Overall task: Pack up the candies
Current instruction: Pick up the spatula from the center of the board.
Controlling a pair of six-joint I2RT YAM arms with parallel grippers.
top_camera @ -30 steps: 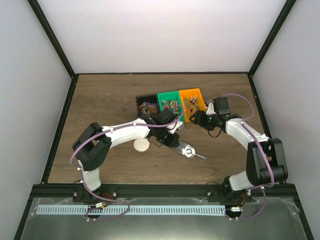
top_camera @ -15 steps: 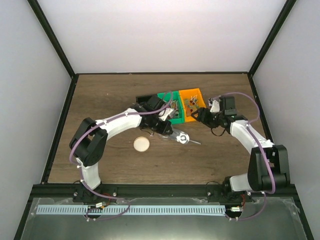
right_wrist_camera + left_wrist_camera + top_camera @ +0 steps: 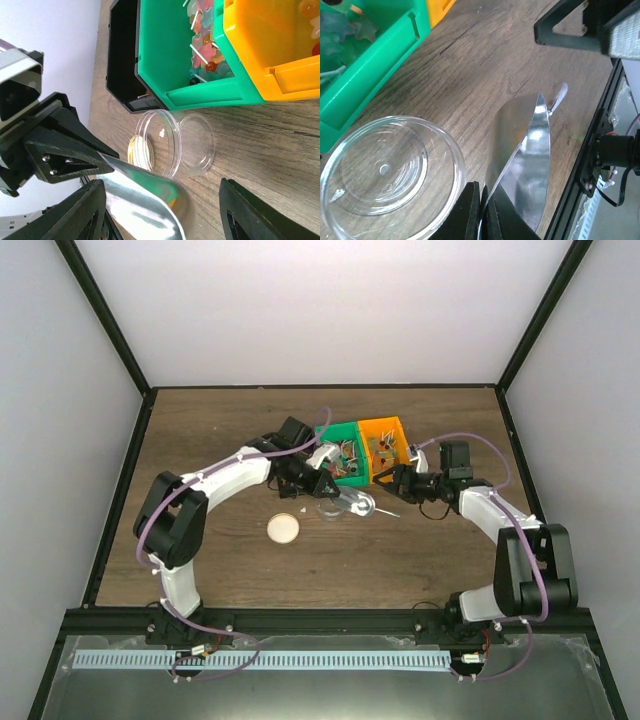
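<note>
The candies (image 3: 205, 45) are small unwrapped sweets lying in the green bin (image 3: 165, 55) and the orange bin (image 3: 260, 45); from above they show as candies (image 3: 345, 452) in the green bin (image 3: 328, 436). My left gripper (image 3: 482, 215) is shut on the edge of a silver scoop (image 3: 525, 160), which it holds low over the table beside an empty clear jar (image 3: 385, 175). No candy shows in the scoop. My right gripper (image 3: 161, 205) is open, nothing between its fingers, facing the scoop (image 3: 145, 200) and the jar (image 3: 170, 142).
A black bin (image 3: 122, 55) stands left of the green one, mostly hidden under my left arm from above. A round beige lid (image 3: 283, 529) lies on the wood in front of the bins. The orange bin (image 3: 385, 430) is nearest my right gripper (image 3: 397, 480).
My left gripper has carried the scoop from the near middle of the table back toward the bins and the jar. The right gripper has shifted only slightly.
</note>
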